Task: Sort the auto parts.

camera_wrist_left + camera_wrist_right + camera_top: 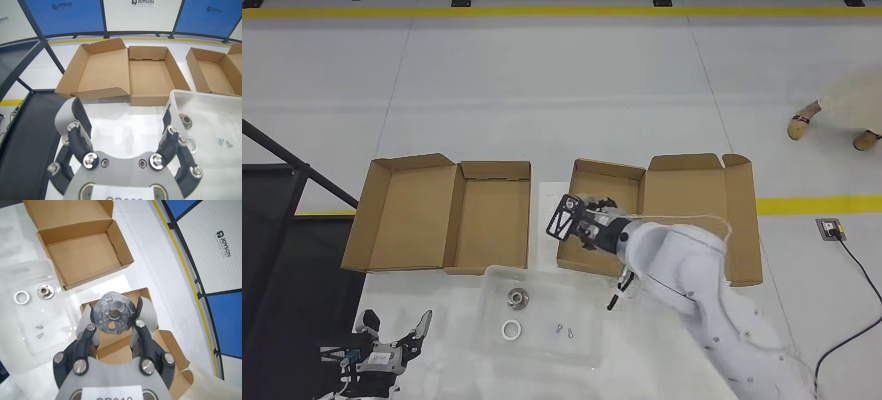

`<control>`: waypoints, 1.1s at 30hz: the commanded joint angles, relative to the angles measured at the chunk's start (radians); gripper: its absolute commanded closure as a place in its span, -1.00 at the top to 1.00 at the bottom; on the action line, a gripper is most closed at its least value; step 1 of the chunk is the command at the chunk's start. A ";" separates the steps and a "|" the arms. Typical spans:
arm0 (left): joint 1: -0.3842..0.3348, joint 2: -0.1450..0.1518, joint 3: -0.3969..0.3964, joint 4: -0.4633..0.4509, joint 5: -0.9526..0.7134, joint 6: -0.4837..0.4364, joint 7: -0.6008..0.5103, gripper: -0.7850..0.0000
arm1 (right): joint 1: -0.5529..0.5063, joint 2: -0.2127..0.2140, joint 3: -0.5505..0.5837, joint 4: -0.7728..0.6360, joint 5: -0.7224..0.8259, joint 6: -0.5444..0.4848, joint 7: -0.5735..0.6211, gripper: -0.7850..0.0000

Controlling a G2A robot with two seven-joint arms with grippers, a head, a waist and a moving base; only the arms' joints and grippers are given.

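Observation:
My right gripper [115, 311] is shut on a grey cast round part [113, 313] with a centre hole, held above the right cardboard box [587, 255]; the same gripper [577, 222] sits over that box's left half. In the clear plastic tray [582, 345] lie a flanged metal hub [516, 297], a white ring [512, 329] and two small screws [563, 328]. My left gripper [124, 113] is open with nothing between its fingers, held well above the table's near left corner [392, 350], left of the tray.
An open cardboard box with its lid folded out [492, 215] stands at the back left, with nothing in it. A black frame and dark surface [282, 260] border the table's left side. A cable [852, 320] runs on the floor to the right.

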 commanded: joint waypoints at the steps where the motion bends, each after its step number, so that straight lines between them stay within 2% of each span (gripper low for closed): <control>1: 0.000 0.000 0.000 0.000 0.000 0.000 0.000 1.00 | 0.036 -0.005 -0.003 0.064 0.002 0.020 -0.020 -1.00; 3: 0.000 0.000 0.000 0.000 0.000 0.000 0.000 1.00 | 0.065 -0.010 -0.016 0.108 0.027 -0.015 -0.033 -1.00; 16: 0.000 0.000 0.000 0.000 0.000 0.000 0.000 1.00 | 0.053 -0.010 -0.021 0.107 0.025 -0.017 -0.053 -1.00; 19: 0.000 0.000 0.000 0.000 0.000 0.000 0.000 1.00 | 0.057 -0.017 -0.033 0.156 0.008 0.048 -0.053 -1.00; 33: 0.000 0.000 0.000 0.000 0.000 0.000 0.000 1.00 | 0.314 -0.137 -0.197 0.789 0.159 0.244 -0.195 -1.00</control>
